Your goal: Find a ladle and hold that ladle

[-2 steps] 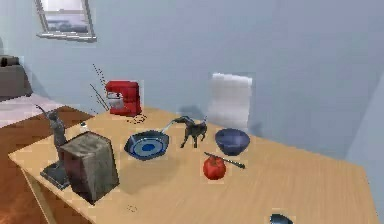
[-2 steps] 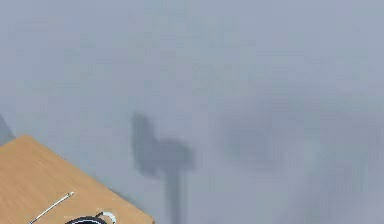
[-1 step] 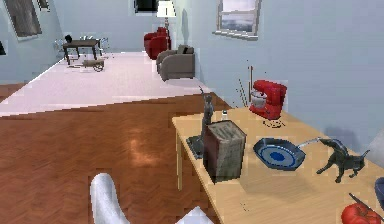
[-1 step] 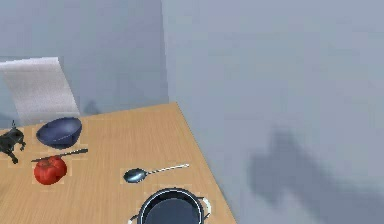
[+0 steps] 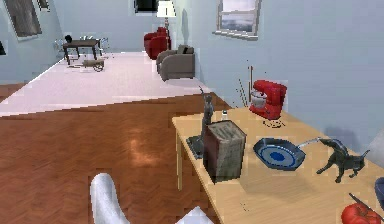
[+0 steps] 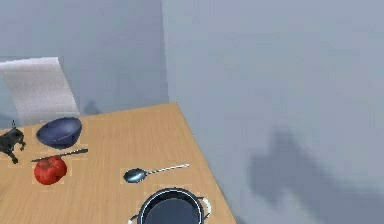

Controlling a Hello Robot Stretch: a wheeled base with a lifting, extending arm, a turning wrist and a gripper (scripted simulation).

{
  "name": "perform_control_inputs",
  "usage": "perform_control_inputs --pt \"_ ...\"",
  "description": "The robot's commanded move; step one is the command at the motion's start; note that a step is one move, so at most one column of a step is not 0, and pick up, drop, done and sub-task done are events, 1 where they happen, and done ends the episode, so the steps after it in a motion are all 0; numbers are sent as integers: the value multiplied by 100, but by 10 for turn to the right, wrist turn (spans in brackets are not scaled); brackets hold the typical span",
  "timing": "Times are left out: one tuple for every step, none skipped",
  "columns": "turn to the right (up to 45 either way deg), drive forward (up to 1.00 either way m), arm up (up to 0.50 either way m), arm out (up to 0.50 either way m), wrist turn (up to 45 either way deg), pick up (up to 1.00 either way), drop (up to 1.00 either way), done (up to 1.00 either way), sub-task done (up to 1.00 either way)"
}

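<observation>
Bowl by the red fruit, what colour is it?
Blue. The bowl shows best in the arm side view.

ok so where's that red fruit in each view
Forward view: the red fruit sits in the bottom right corner, on the wooden table.
Arm side view: it lies at lower left, just below the blue bowl.
Shared landmark: the dark animal figure, at the arm side view's left edge.
</observation>
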Motion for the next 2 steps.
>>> perform_control_inputs --pt "0 0 36 0 0 0 0 0 0" --pt "0 0 0 34 0 0 0 0 0"
